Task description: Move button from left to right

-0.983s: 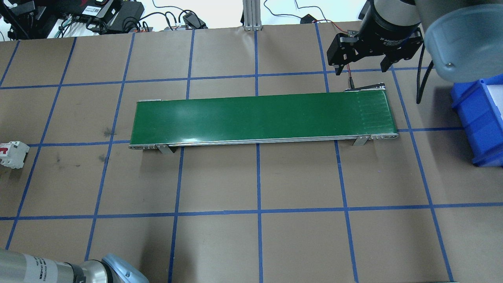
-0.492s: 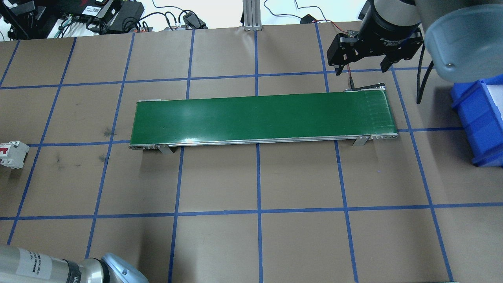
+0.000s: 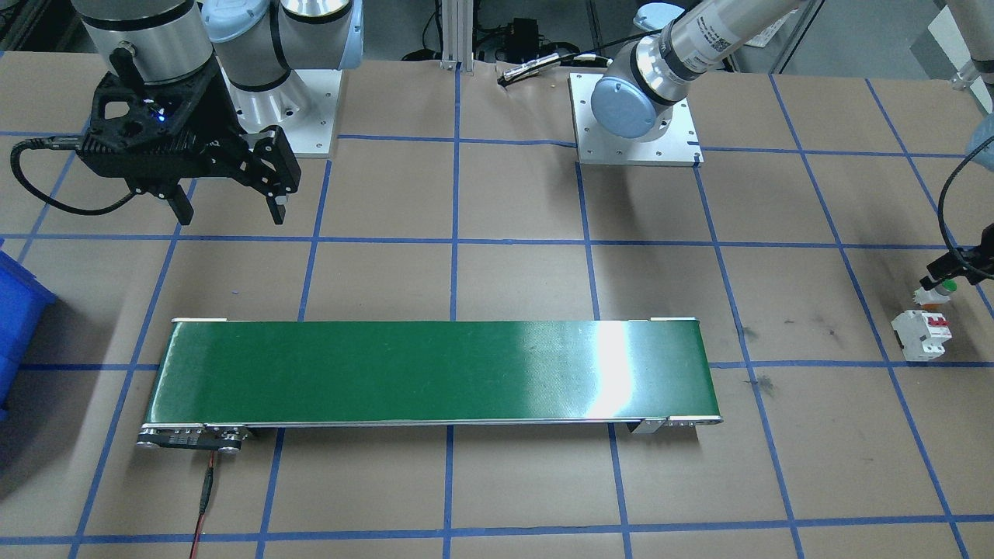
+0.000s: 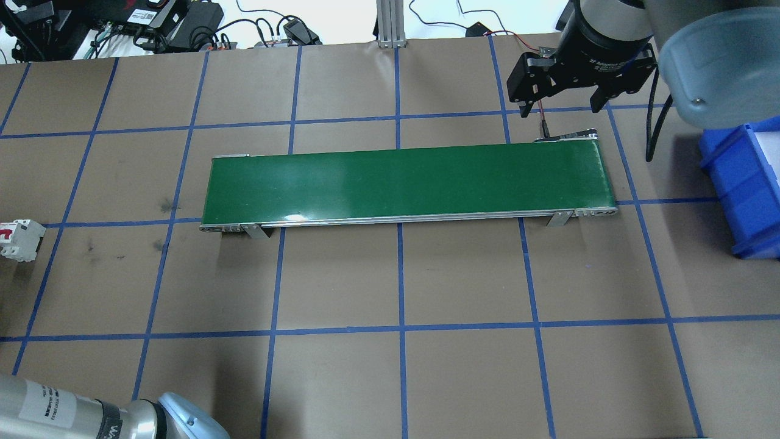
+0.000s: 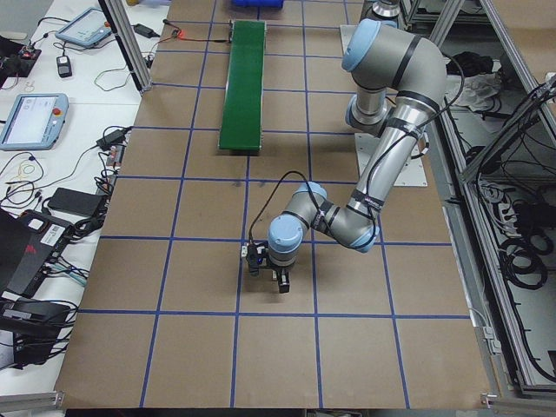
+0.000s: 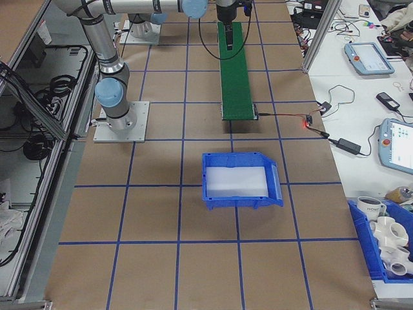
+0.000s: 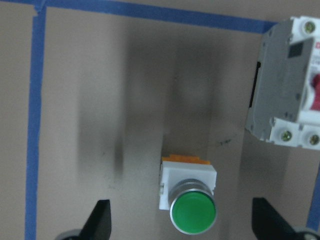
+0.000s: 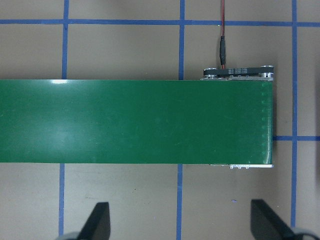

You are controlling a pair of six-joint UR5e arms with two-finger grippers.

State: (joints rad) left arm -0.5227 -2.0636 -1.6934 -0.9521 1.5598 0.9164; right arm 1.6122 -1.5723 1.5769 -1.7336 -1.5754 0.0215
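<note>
On the brown paper-covered table (image 7: 75,75), the small push-button with a round green cap on a white body (image 7: 189,199) lies between the left gripper's (image 7: 181,220) two black fingertips (image 7: 100,216), which stand wide apart and well clear of it on both sides. To grasp well, the gripper should probably descend centred on the white body and close squarely, keeping clear of the boxy white and grey circuit breaker with red levers (image 7: 289,90) just beyond to the right. The long green conveyor belt (image 4: 405,183) sits mid-table. Farther right, the right gripper (image 4: 562,100) hovers near the belt's end with fingers spread, holding nothing.
</note>
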